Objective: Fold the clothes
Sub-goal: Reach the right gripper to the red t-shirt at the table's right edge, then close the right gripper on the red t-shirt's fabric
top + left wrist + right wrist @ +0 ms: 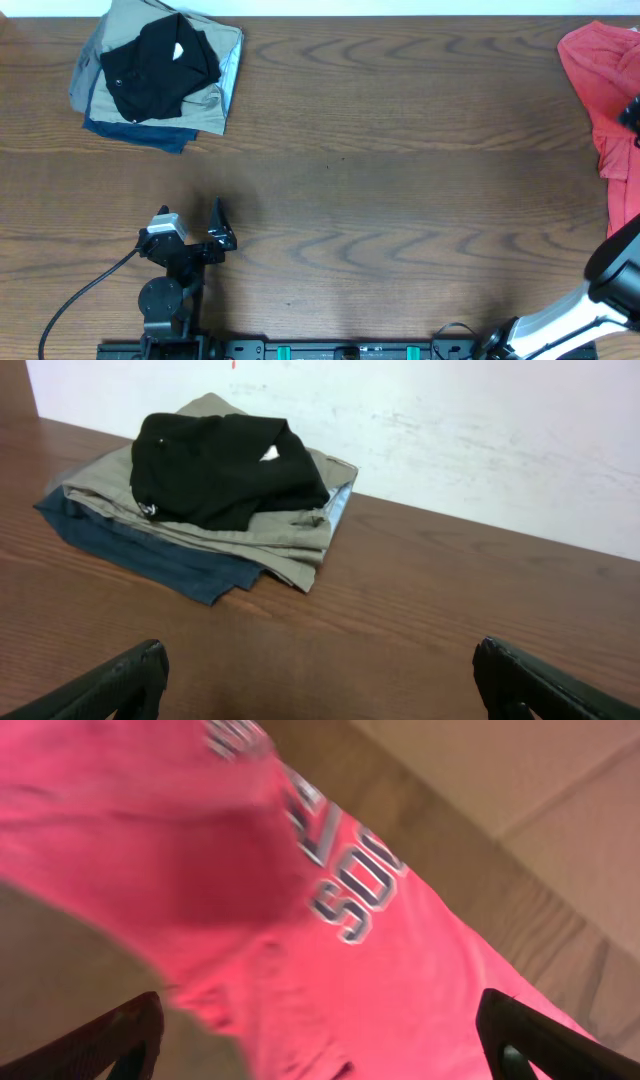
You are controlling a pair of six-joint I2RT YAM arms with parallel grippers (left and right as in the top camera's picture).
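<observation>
Brown wood grain fills our overhead view: the table [400, 150] runs from edge to edge and bears everything else.

The next largest thing is the T-shirt [600, 70], coral-red and rumpled, lying unfolded at the far right of the table and partly cut off by the frame edge. From the right wrist we see it close and blurred, its cloth [200, 840] filling most of that view over the wood.

At the far left corner, well apart from the shirt, sits a stack of folded garments. The black garment [160, 60] lies on top, the khaki garment [205, 105] under it, a light blue garment [233, 70] peeks out at the right side, and a navy garment [140, 133] is at the bottom.

The left arm [165, 290] stands at the near edge, a black cable [80, 300] trailing from it. The right arm [610, 275] enters at the near right corner, close to the shirt.

We see the left gripper [320, 680] with its jaws spread wide above bare wood, facing the stack. The right gripper [320, 1025] likewise has its jaws wide apart, hovering over the shirt.

Navy-and-white block lettering [350, 890] shows on the shirt, too blurred for us to read in full. A small white patch [178, 52] marks the black garment.
</observation>
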